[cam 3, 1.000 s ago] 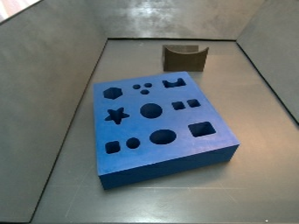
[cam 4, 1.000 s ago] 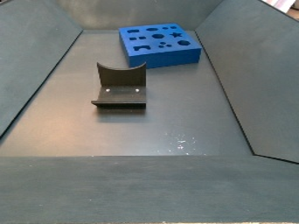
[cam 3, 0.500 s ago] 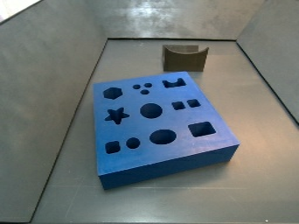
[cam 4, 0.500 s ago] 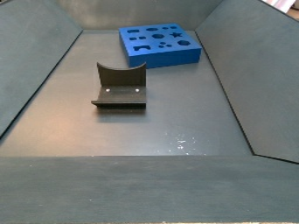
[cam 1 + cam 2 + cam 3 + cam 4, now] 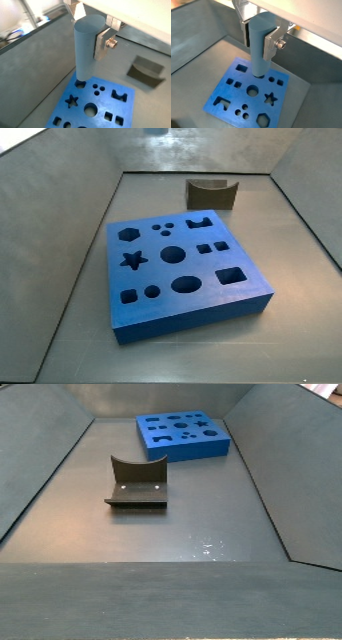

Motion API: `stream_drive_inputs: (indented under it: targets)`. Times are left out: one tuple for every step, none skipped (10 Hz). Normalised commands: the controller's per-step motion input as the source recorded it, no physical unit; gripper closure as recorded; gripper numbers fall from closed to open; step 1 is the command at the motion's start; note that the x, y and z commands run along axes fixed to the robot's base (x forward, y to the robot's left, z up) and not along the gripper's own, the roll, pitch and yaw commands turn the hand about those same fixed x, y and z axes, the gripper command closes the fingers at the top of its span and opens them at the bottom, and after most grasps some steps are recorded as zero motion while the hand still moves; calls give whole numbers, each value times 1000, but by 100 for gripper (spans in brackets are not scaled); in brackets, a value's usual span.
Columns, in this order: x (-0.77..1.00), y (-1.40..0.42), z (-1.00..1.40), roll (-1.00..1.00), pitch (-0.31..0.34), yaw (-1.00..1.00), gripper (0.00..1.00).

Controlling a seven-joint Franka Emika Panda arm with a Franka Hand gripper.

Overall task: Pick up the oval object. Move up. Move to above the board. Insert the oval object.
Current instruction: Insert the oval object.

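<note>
Grey floor below: we see the gripper (image 5: 92,22) clamping the oval object (image 5: 87,50) above the board (image 5: 248,92); misalignment could jam it.

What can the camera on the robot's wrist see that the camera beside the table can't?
Only the wrist views show the gripper, high over the board and shut on the oval object, a tall pale blue-grey peg hanging down between the silver fingers.

Only the side views show the whole walled floor, with no arm and just the peg's tip at the top edge of one picture.

Both show the board with its star, hexagon and round holes, and the fixture standing apart from it.
</note>
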Motion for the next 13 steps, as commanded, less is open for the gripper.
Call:
stream_drive_inputs:
  targets:
    - [0, 0, -323, 0, 0, -1000, 100]
    - [0, 0, -329, 0, 0, -1000, 100]
    - [0, 0, -340, 0, 0, -1000, 100]
    - [0, 0, -377, 0, 0, -1000, 100]
    - [0, 0, -391, 0, 0, -1000, 100]
    - [0, 0, -397, 0, 0, -1000, 100]
    - [0, -91, -446, 0, 0, -1000, 100]
    - [0, -449, -406, 0, -66, -771, 100]
    - [111, -811, -329, -1, -111, 0, 100]
    - [154, -874, -374, -50, -64, 0, 100]
    - [286, -889, -374, -59, -46, -6, 100]
    - [311, -646, -474, -6, -109, -263, 100]
    - [-11, -351, -463, 0, -131, -809, 100]
